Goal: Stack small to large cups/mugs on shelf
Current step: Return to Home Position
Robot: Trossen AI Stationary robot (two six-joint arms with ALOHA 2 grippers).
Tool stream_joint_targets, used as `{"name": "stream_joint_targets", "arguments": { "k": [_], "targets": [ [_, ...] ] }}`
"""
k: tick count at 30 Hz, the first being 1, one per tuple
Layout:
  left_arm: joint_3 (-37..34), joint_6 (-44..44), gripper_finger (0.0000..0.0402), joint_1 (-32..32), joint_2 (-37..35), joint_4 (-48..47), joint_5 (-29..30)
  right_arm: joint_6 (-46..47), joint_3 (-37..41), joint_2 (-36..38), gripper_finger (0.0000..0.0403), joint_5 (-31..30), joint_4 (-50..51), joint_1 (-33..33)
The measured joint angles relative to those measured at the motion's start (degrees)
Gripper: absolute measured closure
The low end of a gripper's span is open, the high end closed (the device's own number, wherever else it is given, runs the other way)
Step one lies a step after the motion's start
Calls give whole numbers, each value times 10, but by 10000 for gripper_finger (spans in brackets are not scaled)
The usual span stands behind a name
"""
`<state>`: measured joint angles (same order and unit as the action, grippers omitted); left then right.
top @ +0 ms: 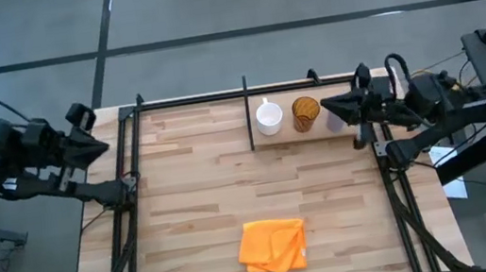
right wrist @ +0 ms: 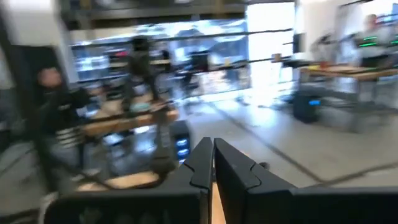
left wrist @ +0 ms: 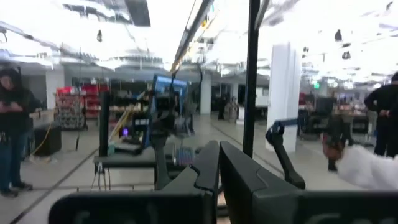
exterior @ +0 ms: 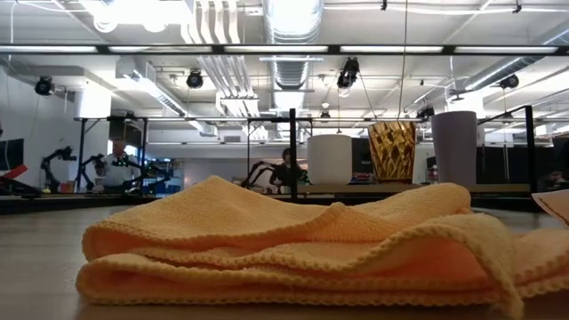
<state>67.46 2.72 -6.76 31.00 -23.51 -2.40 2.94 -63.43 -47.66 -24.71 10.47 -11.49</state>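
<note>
Three vessels stand upright in a row on the shelf (top: 286,138) at the table's far right. They are the white mug (top: 268,117), the amber cup (top: 306,113) and the lavender tumbler (top: 335,123). The low view shows the mug (exterior: 330,159), the amber cup (exterior: 392,151) and the tumbler (exterior: 454,148) on the shelf board (exterior: 391,188), with no gripper at them. My right gripper (top: 326,104) is shut and empty; in the high view it partly covers the tumbler from above. My left gripper (top: 103,146) is shut and empty, off the table's far left corner.
A crumpled orange cloth (top: 274,245) lies near the table's front edge and fills the low view's foreground (exterior: 293,249). The shelf's thin black divider (top: 248,111) stands just left of the mug. A black frame (top: 218,96) runs around the table. People stand in the room beyond.
</note>
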Motion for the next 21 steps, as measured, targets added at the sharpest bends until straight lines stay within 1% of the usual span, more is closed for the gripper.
{"name": "stream_joint_targets", "arguments": {
  "k": [3, 7, 11, 13, 14, 15, 18, 19, 20, 21],
  "targets": [
    [-5, 0, 402, 0, -11, 23, 9, -34, 17, -11, 394, -48, -12, 0],
    [-5, 1, 401, 0, -14, 21, 25, -53, 23, -34, 394, -60, -14, 2],
    [-5, 1, 401, 0, -18, 21, 25, -73, 19, -33, 394, -126, -24, 4],
    [-5, 1, 401, 0, -21, 21, 25, -75, 9, -30, 394, -134, -36, 14],
    [-5, 1, 401, 0, -21, 21, 25, -75, 3, -31, 394, -121, -41, 20],
    [-5, 1, 401, 0, -21, 22, 26, -80, -5, -34, 394, -92, -42, 25],
    [-5, 0, 401, 0, -19, 24, 35, -117, -25, -49, 394, 43, -42, 39],
    [-5, 0, 401, 0, -19, 25, 35, -122, -33, -56, 394, 76, -41, 44],
    [-5, 0, 401, 0, -19, 26, 35, -122, -39, -63, 394, 95, -39, 49],
    [-5, 0, 401, 0, -18, 28, 35, -119, -45, -70, 394, 101, -36, 53]
  ]
}}
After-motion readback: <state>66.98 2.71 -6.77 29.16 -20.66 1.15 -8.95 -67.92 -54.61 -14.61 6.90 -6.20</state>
